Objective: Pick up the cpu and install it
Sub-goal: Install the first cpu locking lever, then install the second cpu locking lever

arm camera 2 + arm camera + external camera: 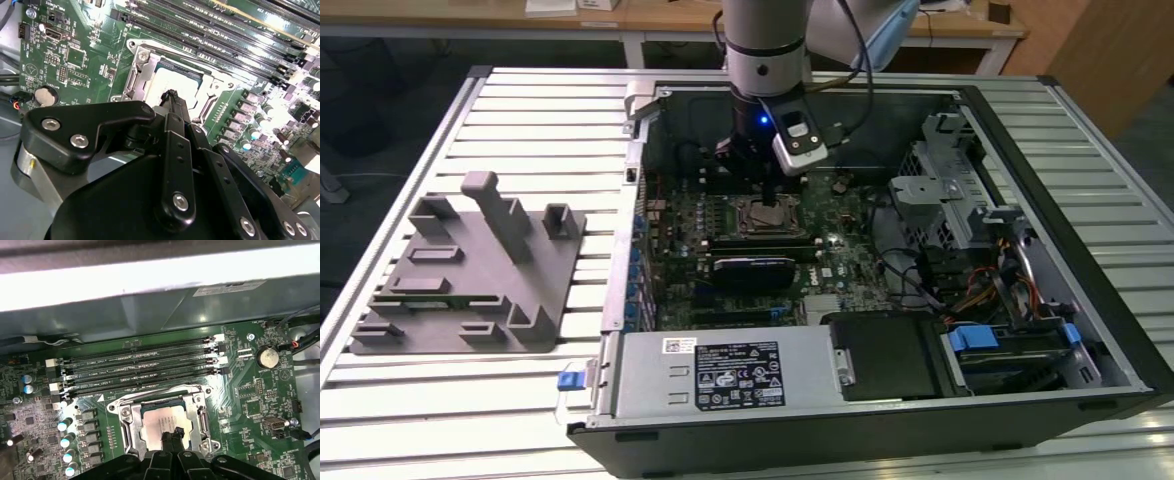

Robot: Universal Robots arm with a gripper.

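Observation:
The cpu (771, 213) is a silvery square plate lying flat in the open socket frame (131, 424) on the green motherboard (854, 250), inside the opened computer case. In both wrist views the cpu (156, 425) (172, 82) sits level within the metal frame. My gripper (754, 190) hangs straight down over it, its two black fingers pressed together with nothing between them. The fingertips (176, 432) (173, 95) stand over the middle of the plate, at or just above its surface; contact cannot be told.
Memory slots (145, 367) run beside the socket. A black block (754, 272) lies on the board nearer the power supply (720, 375). Drive cages and cables (961, 220) fill the exterior view's right of the case. A grey fixture tray (467, 270) stands outside on the slatted table.

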